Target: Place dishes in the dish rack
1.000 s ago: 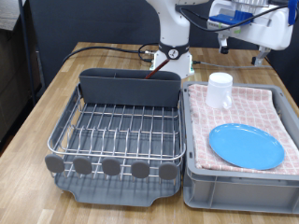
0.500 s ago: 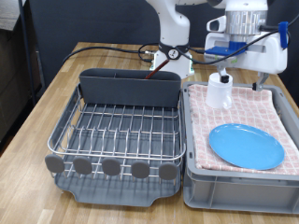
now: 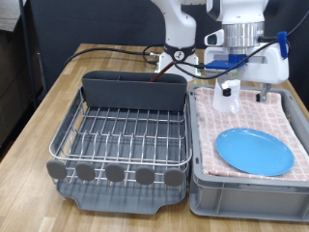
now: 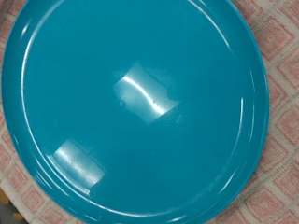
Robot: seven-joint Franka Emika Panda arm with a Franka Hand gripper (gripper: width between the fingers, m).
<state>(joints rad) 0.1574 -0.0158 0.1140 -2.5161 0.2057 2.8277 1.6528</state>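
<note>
Two dishes in view, both lying in the grey plastic tub lined with pink checked cloth (image 3: pixel 203 188), neither yet in the silver wire dish rack on its dark grey tray (image 3: pixel 121 135). Round bright-blue plate (image 3: pixel 254 150) flat on the cloth towards the exterior view's bottom; small plain white cup (image 3: pixel 228 97) upside down beyond it, partly hidden by the arm. Pincer (image 3: pixel 247 94) low over the tub, just beside the cup and above the plate's far edge; wide open in the exterior view, with no fingers visible in the wrist view.

For a sound pick-up of so flat a dish: approach at the rim, tilt to get one finger under the lip, close gently, and avoid snagging the cloth.

Plate (image 4: pixel 135 107) glossy and smooth, of even blue-green tone, with a shallow raised rim and bright reflections near its centre; probably slippery. Wooden counter (image 3: pixel 39 126) beneath rack and tub.
</note>
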